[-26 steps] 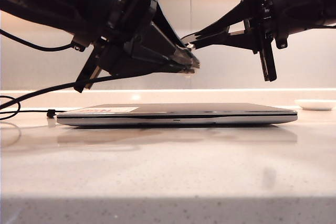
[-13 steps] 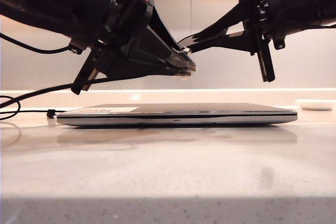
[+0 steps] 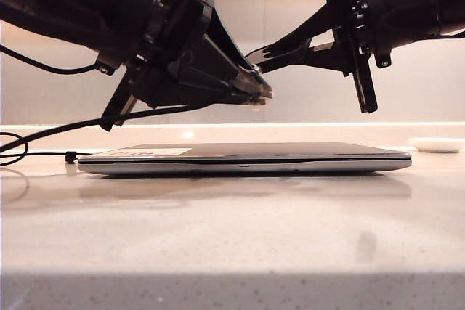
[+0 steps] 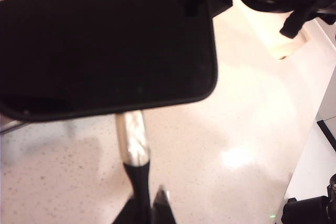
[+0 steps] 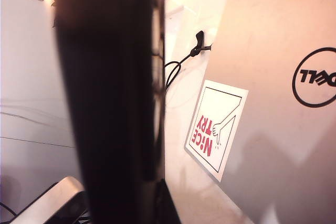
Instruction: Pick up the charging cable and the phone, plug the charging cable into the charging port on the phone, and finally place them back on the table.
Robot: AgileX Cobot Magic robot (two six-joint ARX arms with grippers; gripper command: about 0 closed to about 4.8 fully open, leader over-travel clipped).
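Note:
My left gripper [image 4: 148, 205] is shut on the black neck of the charging cable, just behind its silvery plug [image 4: 132, 137]. The plug tip meets the narrow end edge of the black phone [image 4: 105, 40]; I cannot tell whether it sits in the charging port. My right gripper [image 5: 131, 203] is shut on the phone [image 5: 110, 87], seen edge-on there. In the exterior view the left gripper [image 3: 263, 94] and the right gripper [image 3: 270, 52] meet tip to tip above the laptop, and the phone is hidden behind the left arm. The cable's cord [image 3: 73, 123] hangs to the table [image 3: 232, 237].
A closed silver laptop [image 3: 247, 157] lies flat under both grippers; its lid [image 5: 273, 77] bears a white sticker [image 5: 215, 129]. The cable's black bead [image 3: 70, 156] rests left of the laptop. A white dish [image 3: 436, 144] sits at the back right.
The right gripper has edged slightly left with the phone. The left gripper has hardly moved. Both grips are unchanged.

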